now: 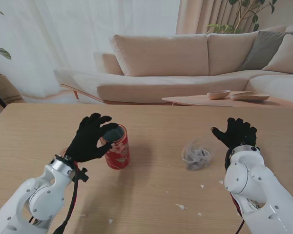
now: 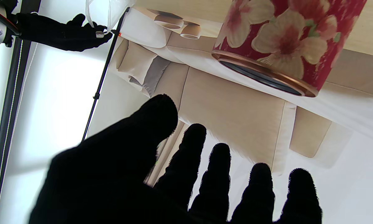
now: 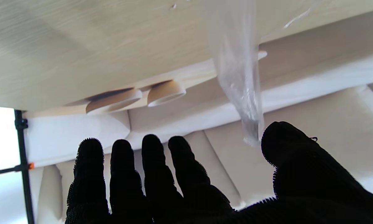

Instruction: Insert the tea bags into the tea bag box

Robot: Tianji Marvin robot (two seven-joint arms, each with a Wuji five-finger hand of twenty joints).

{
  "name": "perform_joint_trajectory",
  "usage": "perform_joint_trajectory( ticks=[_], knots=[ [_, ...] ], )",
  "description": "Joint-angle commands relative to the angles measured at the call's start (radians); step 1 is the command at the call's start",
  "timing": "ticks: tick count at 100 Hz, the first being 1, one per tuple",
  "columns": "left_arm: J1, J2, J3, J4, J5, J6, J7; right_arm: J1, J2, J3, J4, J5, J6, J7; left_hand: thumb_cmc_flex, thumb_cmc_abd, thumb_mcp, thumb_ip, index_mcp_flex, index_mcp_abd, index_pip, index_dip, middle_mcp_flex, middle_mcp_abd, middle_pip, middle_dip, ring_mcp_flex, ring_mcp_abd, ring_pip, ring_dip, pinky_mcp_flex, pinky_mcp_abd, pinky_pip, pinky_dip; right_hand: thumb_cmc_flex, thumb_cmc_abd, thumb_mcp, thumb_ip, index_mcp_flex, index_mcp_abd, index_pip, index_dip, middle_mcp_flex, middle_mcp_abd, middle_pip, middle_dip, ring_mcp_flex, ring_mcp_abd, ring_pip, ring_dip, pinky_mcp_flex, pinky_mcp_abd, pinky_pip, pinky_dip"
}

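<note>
Stand view: the red floral tea bag box (image 1: 118, 147) stands upright, left of table (image 1: 151, 190) centre, lid off. The left hand (image 1: 90, 138) hovers beside it, fingers spread, holding nothing. A crumpled clear bag of tea bags (image 1: 196, 155) lies just left of the right hand (image 1: 236, 133).

Left wrist: the box's copper rim shows.

Right wrist: fingers apart, empty, thumb near the plastic.

No readable text anywhere; the tin (image 1: 118, 146) bears flowers only (no lettering).
</note>
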Motion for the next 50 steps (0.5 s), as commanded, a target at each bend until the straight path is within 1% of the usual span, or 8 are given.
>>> perform_joint_trajectory(
  ticks=[1,11,20,27,34,47,48,50],
  knots=[
    [0.005,-0.002,0.002,-0.013,0.004,0.005,-0.014,-0.016,-0.015,0.006,-0.005,0.007,0.005,-0.015,-0.019,0.021,-0.012,0.034,-0.029,-0.022,0.002,-0.012,0.006,-0.002,-0.021,-0.011,0.010,0.000,-0.010,-0.017,-0.009,0.014,-0.034,-0.009,-0.043,0.039,-0.027,0.051,-0.049,0.046,-0.022,-0.027,-0.055,0.021,-0.039,-0.015,-0.059,-0.013,-0.028,-0.027,-0.030,0.007,-0.075,-0.036],
    [0.009,-0.001,0.000,-0.017,0.008,0.007,-0.015,-0.031,-0.027,0.015,-0.012,0.030,-0.004,-0.081,-0.022,0.023,-0.014,0.033,-0.031,-0.020,0.001,-0.013,0.005,-0.004,-0.022,-0.011,0.008,-0.001,-0.010,-0.018,-0.009,0.013,-0.033,-0.010,-0.042,0.045,-0.035,0.053,-0.105,0.022,-0.015,-0.029,-0.114,-0.008,-0.044,-0.021,-0.109,-0.018,-0.068,-0.052,-0.045,0.016,-0.185,-0.048],
    [0.016,-0.001,-0.007,-0.021,0.013,0.009,-0.014,-0.051,-0.040,0.022,-0.026,0.050,-0.044,-0.154,-0.024,0.023,-0.015,0.033,-0.032,-0.015,0.000,-0.014,0.006,-0.002,-0.022,-0.011,0.010,0.001,-0.010,-0.018,-0.009,0.014,-0.033,-0.010,-0.033,0.057,-0.051,0.056,-0.168,-0.062,0.036,0.023,-0.158,-0.041,-0.031,-0.021,-0.116,-0.018,-0.102,-0.066,-0.048,0.023,-0.253,-0.022],
    [0.024,-0.001,-0.016,-0.025,0.012,0.010,-0.016,-0.067,-0.048,0.024,-0.043,0.071,-0.093,-0.199,-0.027,0.028,-0.018,0.033,-0.034,-0.012,-0.002,-0.016,0.006,-0.002,-0.023,-0.012,0.009,0.000,-0.010,-0.019,-0.009,0.014,-0.032,-0.010,-0.016,0.063,-0.060,0.058,-0.198,-0.101,0.066,0.065,-0.161,-0.080,-0.036,-0.026,-0.116,-0.031,-0.116,-0.067,-0.048,0.019,-0.295,0.003],
    [0.032,-0.001,-0.027,-0.028,0.009,0.012,-0.019,-0.081,-0.053,0.023,-0.062,0.095,-0.152,-0.226,-0.028,0.030,-0.021,0.033,-0.034,-0.011,-0.004,-0.017,0.003,0.000,-0.026,-0.013,0.007,0.001,-0.011,-0.020,-0.009,0.014,-0.031,-0.010,0.012,0.069,-0.068,0.061,-0.213,-0.139,0.080,0.104,-0.159,-0.115,-0.086,-0.048,-0.114,-0.057,-0.141,-0.067,-0.062,0.000,-0.321,0.043],
    [0.047,-0.002,-0.053,-0.031,0.013,0.013,-0.014,-0.102,-0.056,0.003,-0.091,0.143,-0.272,-0.241,-0.030,0.037,-0.035,0.034,-0.038,-0.016,-0.014,-0.026,0.017,0.012,-0.080,-0.063,0.007,0.002,-0.021,-0.046,-0.009,0.017,-0.035,-0.018,0.066,0.064,-0.045,0.070,-0.193,-0.194,0.083,0.118,-0.157,-0.155,-0.091,-0.048,-0.114,-0.106,-0.163,-0.074,-0.082,-0.030,-0.344,0.054],
    [0.048,-0.002,-0.056,-0.031,0.014,0.013,-0.013,-0.103,-0.055,0.000,-0.093,0.146,-0.281,-0.239,-0.030,0.038,-0.036,0.034,-0.038,-0.016,-0.015,-0.027,0.018,0.014,-0.084,-0.068,0.007,0.003,-0.022,-0.049,-0.009,0.019,-0.036,-0.019,0.069,0.065,-0.042,0.070,-0.191,-0.197,0.078,0.118,-0.157,-0.157,-0.070,-0.037,-0.111,-0.110,-0.174,-0.080,-0.083,-0.033,-0.351,0.055],
    [0.050,-0.002,-0.061,-0.031,0.016,0.013,-0.012,-0.106,-0.055,-0.004,-0.097,0.150,-0.296,-0.236,-0.032,0.037,-0.037,0.034,-0.039,-0.017,-0.016,-0.029,0.023,0.016,-0.093,-0.079,0.009,0.003,-0.023,-0.056,-0.009,0.023,-0.039,-0.023,0.073,0.066,-0.036,0.071,-0.191,-0.203,0.070,0.119,-0.157,-0.165,-0.089,-0.046,-0.109,-0.117,-0.185,-0.086,-0.084,-0.040,-0.362,0.058]
  ],
)
